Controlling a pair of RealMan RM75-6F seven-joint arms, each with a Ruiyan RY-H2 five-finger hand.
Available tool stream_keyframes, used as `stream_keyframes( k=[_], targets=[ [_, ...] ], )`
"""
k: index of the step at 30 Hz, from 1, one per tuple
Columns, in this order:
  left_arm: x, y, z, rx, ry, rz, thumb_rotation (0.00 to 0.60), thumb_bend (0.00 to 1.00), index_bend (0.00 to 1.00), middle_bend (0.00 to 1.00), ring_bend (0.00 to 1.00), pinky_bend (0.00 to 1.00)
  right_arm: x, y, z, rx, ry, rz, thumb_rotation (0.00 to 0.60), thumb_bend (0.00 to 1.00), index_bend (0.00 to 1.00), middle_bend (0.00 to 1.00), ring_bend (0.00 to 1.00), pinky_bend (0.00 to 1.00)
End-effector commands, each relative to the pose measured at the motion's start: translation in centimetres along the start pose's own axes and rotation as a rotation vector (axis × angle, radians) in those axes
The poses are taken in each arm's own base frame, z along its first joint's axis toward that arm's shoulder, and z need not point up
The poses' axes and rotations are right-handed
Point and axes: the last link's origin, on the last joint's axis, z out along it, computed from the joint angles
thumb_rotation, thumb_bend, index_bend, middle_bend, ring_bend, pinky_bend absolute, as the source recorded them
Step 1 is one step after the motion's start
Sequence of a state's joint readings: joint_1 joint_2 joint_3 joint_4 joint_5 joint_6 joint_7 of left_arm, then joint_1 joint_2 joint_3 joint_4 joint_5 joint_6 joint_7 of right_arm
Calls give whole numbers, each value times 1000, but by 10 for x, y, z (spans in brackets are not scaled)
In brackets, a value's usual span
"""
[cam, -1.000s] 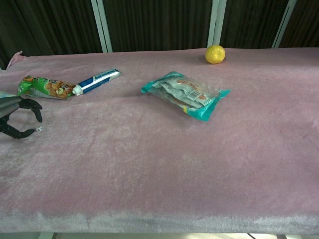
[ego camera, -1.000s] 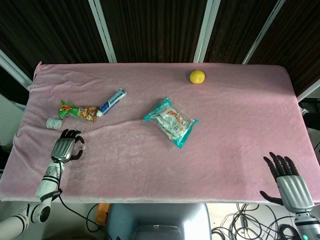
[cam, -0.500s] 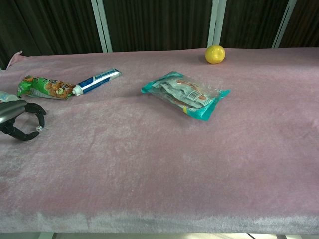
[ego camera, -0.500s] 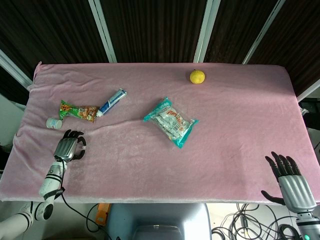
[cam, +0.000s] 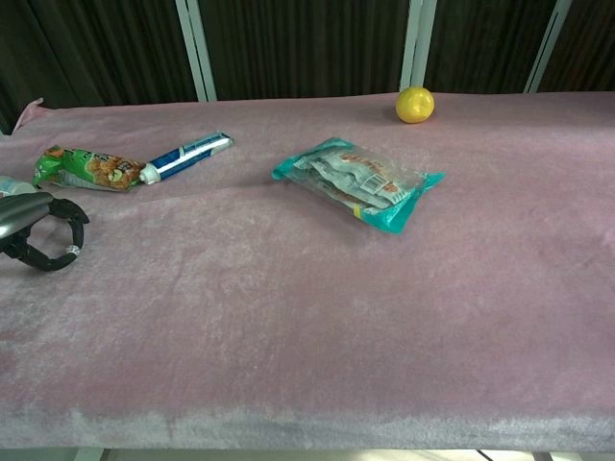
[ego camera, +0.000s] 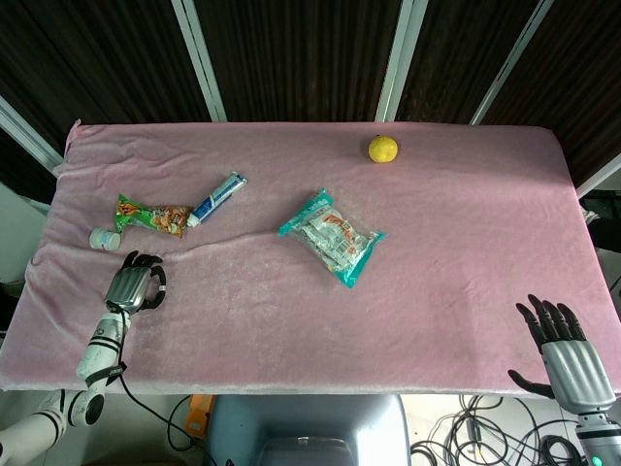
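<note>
Table [ego camera: 466,252] w/ soft pink plush cloth, wrinkled near left edge. On it: small white round jar [ego camera: 104,238], crinkly green snack packet [ego camera: 151,216], blue-white toothpaste tube [ego camera: 217,197] lying slanted, its cap end touching the packet, glossy teal-edged clear bag [ego camera: 332,237] mid-table, smooth yellow round fruit [ego camera: 382,149] at far side.

Vs 1 s ago: left robot hand [ego camera: 134,287] has stayed in about the same place, fingers curled in tighter; things on cloth unmoved. Right robot hand [ego camera: 566,355] hasn't moved.

Left robot hand: metal-grey back, black fingers curled into a loose ring in chest view [cam: 36,233], a tiny white thing pinched between thumb and finger tips. Jar lies just beyond it, slightly left, apart; packet beyond, to the right. Right robot hand off table's near right corner, fingers spread, holding nothing, well apart from everything.
</note>
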State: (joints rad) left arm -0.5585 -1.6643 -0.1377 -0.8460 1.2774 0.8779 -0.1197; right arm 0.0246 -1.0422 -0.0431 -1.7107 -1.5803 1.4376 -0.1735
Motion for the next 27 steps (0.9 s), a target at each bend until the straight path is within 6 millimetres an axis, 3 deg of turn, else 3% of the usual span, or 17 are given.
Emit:
stream_keyframes(
  k=[1,8,15,20,22,26,27],
  targets=[
    [4,1,-2,-12,19,0,600,381,622,250,133,79,-1,0,0,0,-2,-1,600,280,0,0,0,0],
    [37,22,-21,-110,141,-8,600,380,621,248,133,79,-2,-2,1,4,-7,-4,600,280,0,0,0,0],
    [59,83,-58,-283,231,75,600,379,608,250,127,78,-4,-5,1,19,-13,-8,600,280,0,0,0,0],
    [59,118,-62,-326,219,133,600,376,585,247,120,78,-3,-8,1,31,-14,-5,600,279,0,0,0,0],
    [55,126,-62,-319,202,158,600,373,518,236,111,77,-3,-8,0,33,-12,-3,600,280,0,0,0,0],
    [50,132,-62,-303,180,174,600,372,152,196,83,74,0,-5,0,30,-2,2,600,280,0,0,0,0],
    [50,132,-62,-296,177,176,600,372,113,193,81,73,1,-5,-1,30,0,4,600,280,0,0,0,0]
  ],
)
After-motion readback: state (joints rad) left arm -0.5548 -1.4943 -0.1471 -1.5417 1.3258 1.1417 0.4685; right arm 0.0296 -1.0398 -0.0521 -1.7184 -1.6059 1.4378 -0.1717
